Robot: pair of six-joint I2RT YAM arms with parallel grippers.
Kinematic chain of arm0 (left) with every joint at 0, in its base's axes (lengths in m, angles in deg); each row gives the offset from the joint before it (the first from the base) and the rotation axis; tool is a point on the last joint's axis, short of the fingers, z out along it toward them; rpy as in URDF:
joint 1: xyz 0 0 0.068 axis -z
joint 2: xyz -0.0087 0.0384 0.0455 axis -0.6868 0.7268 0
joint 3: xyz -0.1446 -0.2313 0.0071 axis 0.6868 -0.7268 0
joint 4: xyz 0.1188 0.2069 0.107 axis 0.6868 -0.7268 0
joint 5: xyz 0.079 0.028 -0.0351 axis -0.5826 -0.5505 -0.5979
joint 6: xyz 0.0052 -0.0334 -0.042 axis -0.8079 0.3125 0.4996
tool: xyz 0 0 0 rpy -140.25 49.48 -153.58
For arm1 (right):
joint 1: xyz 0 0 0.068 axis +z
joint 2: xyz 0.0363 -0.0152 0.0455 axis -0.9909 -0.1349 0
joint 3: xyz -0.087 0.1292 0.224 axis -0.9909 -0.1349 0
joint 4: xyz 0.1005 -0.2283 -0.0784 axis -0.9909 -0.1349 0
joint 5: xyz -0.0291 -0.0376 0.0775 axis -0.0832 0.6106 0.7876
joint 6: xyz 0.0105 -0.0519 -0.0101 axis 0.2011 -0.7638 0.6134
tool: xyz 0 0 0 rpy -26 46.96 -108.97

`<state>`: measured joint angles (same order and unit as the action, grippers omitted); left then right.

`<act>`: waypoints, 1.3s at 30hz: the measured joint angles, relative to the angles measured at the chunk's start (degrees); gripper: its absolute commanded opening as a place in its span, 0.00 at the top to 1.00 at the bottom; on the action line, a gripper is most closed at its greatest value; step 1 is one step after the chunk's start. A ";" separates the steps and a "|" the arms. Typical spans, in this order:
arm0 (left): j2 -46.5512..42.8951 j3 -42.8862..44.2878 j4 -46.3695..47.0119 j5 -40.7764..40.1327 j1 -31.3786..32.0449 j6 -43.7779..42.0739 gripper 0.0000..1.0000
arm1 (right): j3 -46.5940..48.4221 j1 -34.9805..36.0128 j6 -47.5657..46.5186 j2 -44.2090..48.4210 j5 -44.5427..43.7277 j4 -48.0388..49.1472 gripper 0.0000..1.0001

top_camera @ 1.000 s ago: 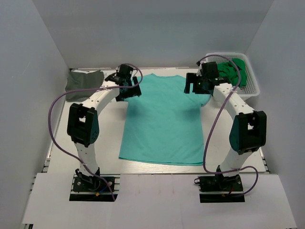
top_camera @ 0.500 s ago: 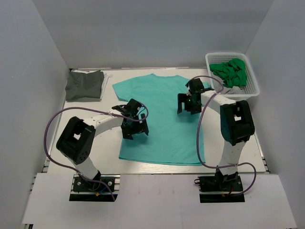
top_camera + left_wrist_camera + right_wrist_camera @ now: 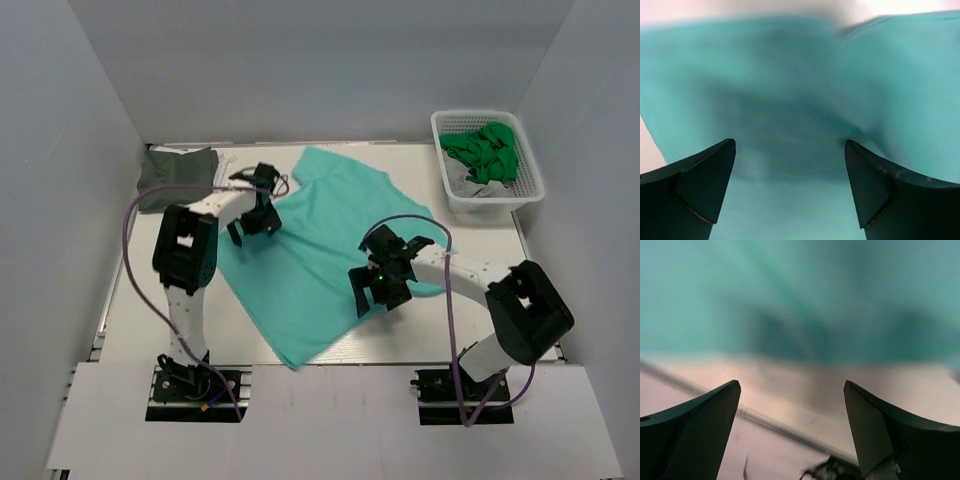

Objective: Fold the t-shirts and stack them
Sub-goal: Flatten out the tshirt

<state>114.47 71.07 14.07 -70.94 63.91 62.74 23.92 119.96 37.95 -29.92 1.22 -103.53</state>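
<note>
The left pincer (image 3: pixel 255 222) is spread wide and holds nothing. It hangs low over the teal t-shirt (image 3: pixel 320 240), on the shirt's 9 o'clock side. The right pincer (image 3: pixel 385 285) is spread wide too, and empty. It sits at the shirt's 4 o'clock edge, half over cloth and half over bare table (image 3: pixel 490 240).

If it shuts there, I think it may miss the cloth or grab only a tiny bit. Then the shirt would slip out.

The shirt lies crooked. One corner points to 6 o'clock, close to the table's near edge, so a hard pull that way could drag it off.

There is open room at 8 o'clock and at 3 o'clock. The folded dark grey-olive t-shirt (image 3: pixel 175 180) sits at 10 o'clock and the basket (image 3: pixel 500 203) at 2 o'clock. The walls (image 3: pixel 60 200) stand close on both sides.
</note>
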 measured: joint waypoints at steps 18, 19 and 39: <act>-6.14 14.64 5.42 3.10 0.98 -18.03 0.00 | 17.11 3.41 -1.51 2.78 -3.89 -7.28 0.10; -8.85 12.66 5.95 3.26 0.96 -18.01 0.00 | 18.38 2.14 -1.20 1.14 -5.27 -6.73 0.10; -30.80 -30.51 10.34 13.09 0.83 -8.00 0.00 | 18.45 -18.21 2.25 -16.63 -10.45 1.79 0.10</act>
<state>83.68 40.56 24.41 -57.84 64.74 54.74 42.37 101.75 40.20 -46.55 -9.22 -101.74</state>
